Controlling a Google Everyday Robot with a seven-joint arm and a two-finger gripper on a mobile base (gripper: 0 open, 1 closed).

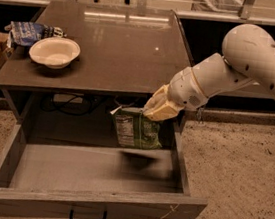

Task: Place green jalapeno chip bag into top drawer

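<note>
Speckled floor; top drawer open — gripper releases crinkly green jalapeno chip bag above.

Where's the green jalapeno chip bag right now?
In the camera view, the green jalapeno chip bag is being released by the tool, right of centre, above the open top drawer, just under the front edge of the table.

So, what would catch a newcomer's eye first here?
The pincer, by the front right edge of the table, is releasing the green jalapeno chip bag hanging over the open top drawer. At the table's left sit a white bowl and a blue-and-white bag.
</note>
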